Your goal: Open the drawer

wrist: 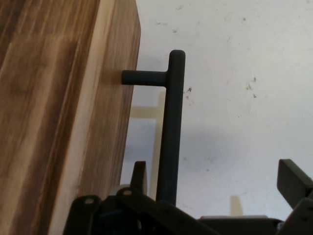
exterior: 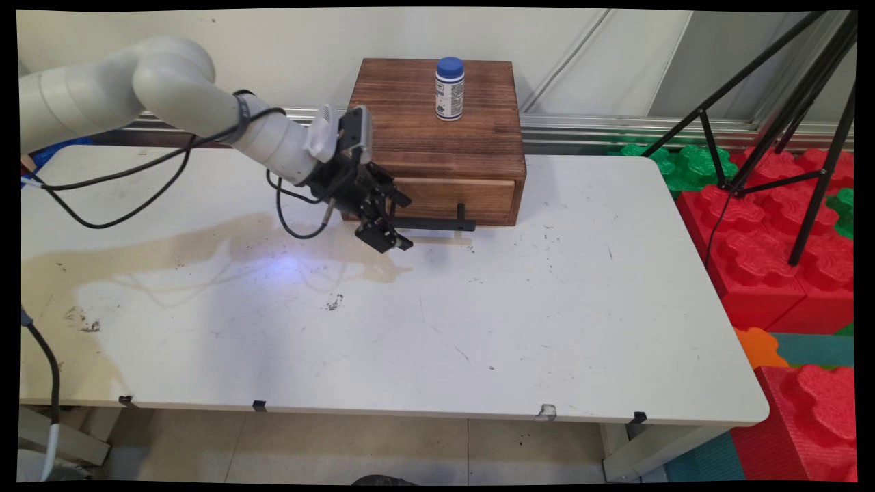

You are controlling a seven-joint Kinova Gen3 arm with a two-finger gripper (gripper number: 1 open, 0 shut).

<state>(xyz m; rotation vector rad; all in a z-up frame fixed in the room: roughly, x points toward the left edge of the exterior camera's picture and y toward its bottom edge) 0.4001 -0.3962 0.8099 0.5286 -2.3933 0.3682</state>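
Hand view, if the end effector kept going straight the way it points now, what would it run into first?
Probably the black drawer handle: its bar runs up between the open fingers of the end effector, alongside the wooden drawer front. Its post into the drawer lies ahead. Depth is unclear.

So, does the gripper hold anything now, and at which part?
Nothing is held. The gripper is open, its fingers apart on either side of the drawer's black bar handle, at one end of it, not closed on it.

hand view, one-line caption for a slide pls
Open black two-finger gripper straddling the black bar handle of a wooden drawer box on a white table.
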